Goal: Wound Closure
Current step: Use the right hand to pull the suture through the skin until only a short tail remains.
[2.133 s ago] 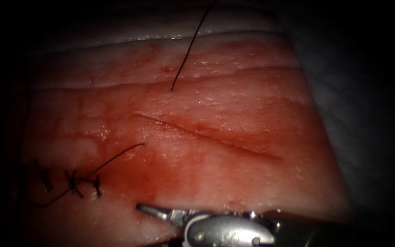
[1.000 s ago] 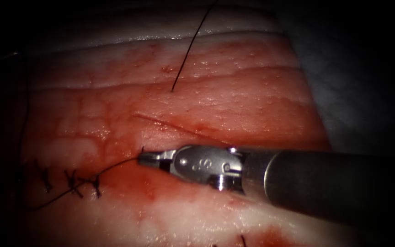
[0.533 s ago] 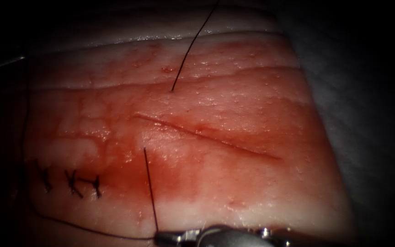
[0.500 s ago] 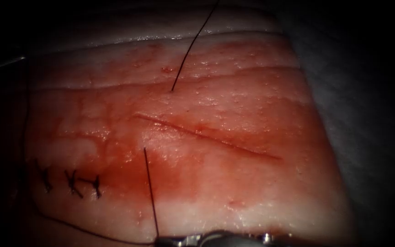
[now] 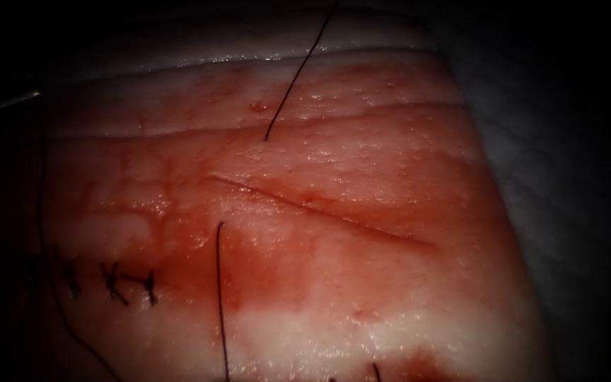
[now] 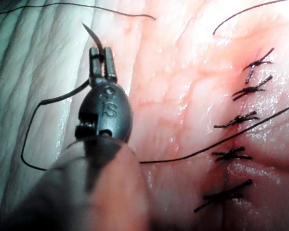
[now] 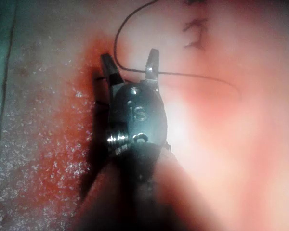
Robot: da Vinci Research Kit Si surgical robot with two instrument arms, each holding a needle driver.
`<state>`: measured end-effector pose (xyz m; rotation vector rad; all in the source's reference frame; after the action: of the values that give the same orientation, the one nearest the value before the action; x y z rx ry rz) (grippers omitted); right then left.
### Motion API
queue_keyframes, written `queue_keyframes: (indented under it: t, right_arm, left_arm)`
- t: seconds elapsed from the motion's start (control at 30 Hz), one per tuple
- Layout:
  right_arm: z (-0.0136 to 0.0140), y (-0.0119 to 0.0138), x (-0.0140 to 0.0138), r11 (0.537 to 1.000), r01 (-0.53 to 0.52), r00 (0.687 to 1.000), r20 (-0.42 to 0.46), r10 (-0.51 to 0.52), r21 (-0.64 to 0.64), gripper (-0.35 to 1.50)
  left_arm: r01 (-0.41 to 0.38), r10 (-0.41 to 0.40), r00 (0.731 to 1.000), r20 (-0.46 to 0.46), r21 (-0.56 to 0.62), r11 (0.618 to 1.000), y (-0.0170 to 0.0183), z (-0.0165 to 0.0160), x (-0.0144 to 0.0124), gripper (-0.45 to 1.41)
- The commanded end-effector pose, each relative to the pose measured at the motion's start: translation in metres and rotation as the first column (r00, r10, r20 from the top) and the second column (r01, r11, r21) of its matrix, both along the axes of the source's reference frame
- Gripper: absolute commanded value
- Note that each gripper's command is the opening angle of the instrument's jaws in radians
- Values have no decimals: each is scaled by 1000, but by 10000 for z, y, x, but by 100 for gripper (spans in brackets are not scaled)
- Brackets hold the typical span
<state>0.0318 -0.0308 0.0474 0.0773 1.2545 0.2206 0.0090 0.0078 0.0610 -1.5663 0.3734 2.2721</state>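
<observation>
Left end effector (image 6: 100, 60): jaws closed on the needle (image 6: 95, 37) near its sharp end, the curved tip sticking out past the jaws, free of the tissue (image 6: 173, 110). Thread (image 6: 36, 125) loops beside that tool, and another strand crosses the tissue toward a row of dark stitches (image 6: 238, 120).

Right end effector (image 7: 130, 65): jaws spread open, gripping nothing. A thread (image 7: 183, 74) runs across between the two tips; can't tell if it touches them. Red fluid (image 7: 72, 125) stains the tissue beside the tool.

Endoscope: cut (image 5: 319, 210) runs diagonally across the tissue (image 5: 362, 155), unstitched. One strand (image 5: 298, 74) goes into the tissue on the far side of the cut, another (image 5: 220, 297) rises on the near side. Finished stitches (image 5: 111, 279) sit left of the cut.
</observation>
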Motion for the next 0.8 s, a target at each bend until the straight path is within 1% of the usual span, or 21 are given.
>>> queue_keyframes:
  t: [0.03, 0.13, 0.23, 0.43, 0.53, 0.67, 0.8]
  right_arm:
    - [17, 30, -1, 1000, -9, 1000, -5, 9, -16, 108]
    - [34, 59, -6, 999, -26, 1000, 6, 26, -30, 108]
    - [54, 82, -7, 998, -31, 999, 14, 32, -47, 108]
    - [100, 116, 6, 997, -47, 998, 29, 49, -68, 113]
    - [121, 129, 16, 996, -58, 997, 38, 61, -75, 123]
    - [144, 135, 30, 994, -62, 997, 39, 65, -86, 126]
    - [157, 131, 38, 994, -57, 998, 31, 60, -97, 110]
  left_arm:
    - [0, 0, 1000, 1, -1, 1000, 4, 6, -4, -45]
    - [1, -1, 1000, 0, -1, 1000, 4, 6, -4, -45]
    - [2, -2, 1000, -1, -1, 1000, 4, 7, -4, -45]
    - [2, -2, 1000, -3, -2, 1000, 4, 7, -4, -45]
    - [2, -3, 1000, -3, -2, 1000, 4, 7, -4, -45]
    - [2, -2, 1000, -3, -2, 1000, 4, 7, -3, -45]
    - [1, -1, 1000, -3, -2, 1000, 4, 7, -2, -45]
